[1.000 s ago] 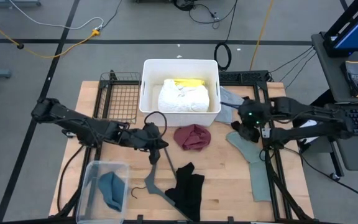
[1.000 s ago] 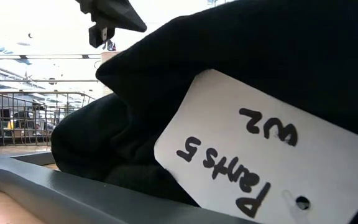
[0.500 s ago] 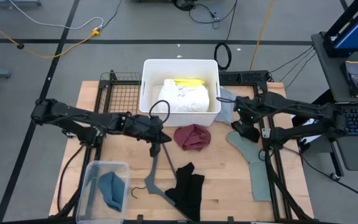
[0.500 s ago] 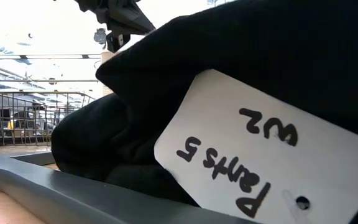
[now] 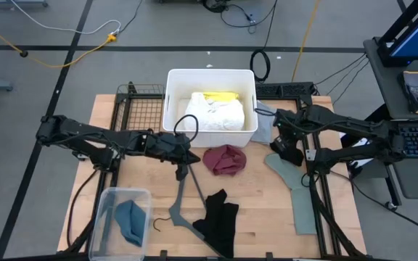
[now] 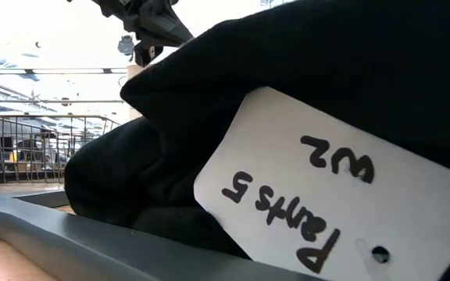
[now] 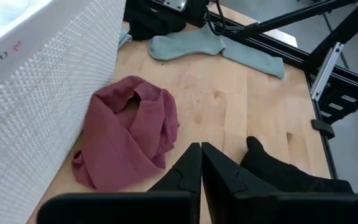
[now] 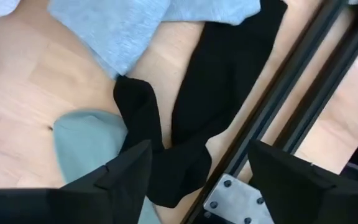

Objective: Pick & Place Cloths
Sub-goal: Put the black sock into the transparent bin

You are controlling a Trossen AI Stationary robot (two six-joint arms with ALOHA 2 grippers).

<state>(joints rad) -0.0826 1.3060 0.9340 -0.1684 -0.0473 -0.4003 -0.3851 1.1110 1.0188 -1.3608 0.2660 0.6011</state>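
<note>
A wooden bench [image 5: 267, 210] is carrying a white bin [image 5: 171, 101] at its far edge, with a white cloth [image 5: 212, 112] and a yellow cloth [image 5: 220, 95] lying inside. The maroon cloth [image 5: 224, 159] is sitting just in front of the bin. The left gripper [image 5: 183, 161] is hovering beside it, fingers [image 7: 185, 174] pressed together, empty. A grey hanger [image 5: 187, 196] is lying below it, touching the black cloth [image 5: 218, 217] near the front edge. The teal cloth [image 5: 130, 220] is resting in a clear tub [image 5: 106, 199] at the front left corner. The right gripper [image 5: 280, 129] is spread wide, gripping nothing, above another black cloth, next to a pale grey cloth [image 5: 265, 123] by the bin's right side. The sage cloth [image 5: 296, 188] is stretching toward the front right corner.
</note>
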